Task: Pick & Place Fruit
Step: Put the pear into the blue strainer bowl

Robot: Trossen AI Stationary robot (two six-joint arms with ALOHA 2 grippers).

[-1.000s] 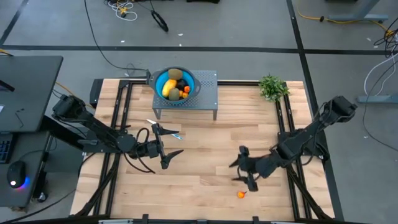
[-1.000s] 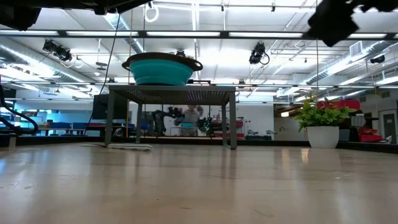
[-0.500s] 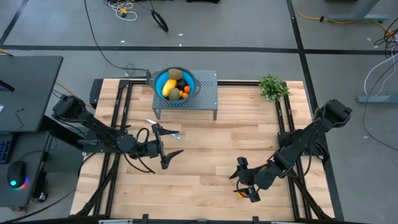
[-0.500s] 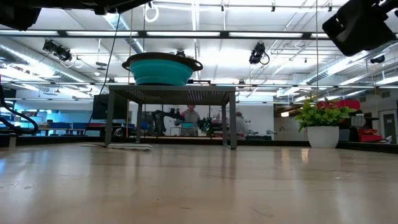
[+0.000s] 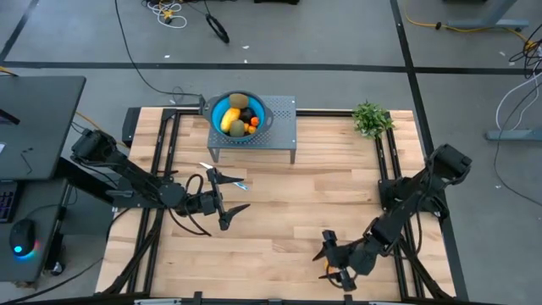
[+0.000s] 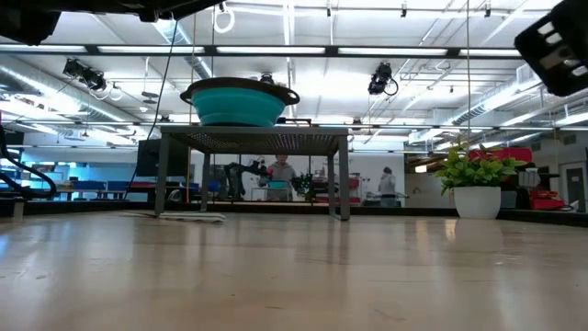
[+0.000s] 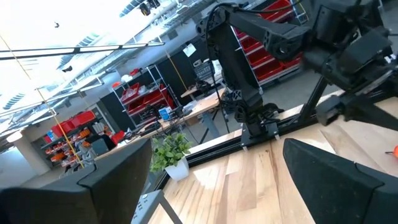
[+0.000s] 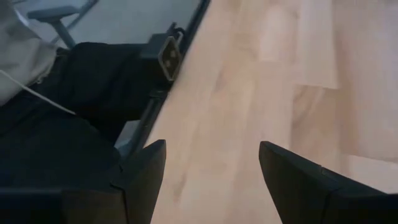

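Note:
A blue bowl (image 5: 237,113) holds a yellow fruit (image 5: 230,119), olive-brown, dark and orange ones. It stands on a grey perforated stand (image 5: 279,127) at the table's far middle. One tiny orange piece (image 5: 329,272) lies on the wood near the front edge, partly covered in the high view by my right gripper (image 5: 327,263). That gripper is open above it. The right wrist view shows only bare wood between its fingers (image 8: 140,180). My left gripper (image 5: 223,210) waits open at the table's left middle, holding nothing.
A green potted plant (image 5: 370,119) stands at the far right corner. A blue-handled knife (image 5: 237,183) lies just beyond my left gripper. Black rails (image 5: 385,169) run along both sides of the table. Bare wood lies between the two arms.
My right gripper has gone toward the table's near edge and down, tipping further downward, and now covers the orange piece that lay in front of it. Its fingers stay open. The orange piece has not moved.

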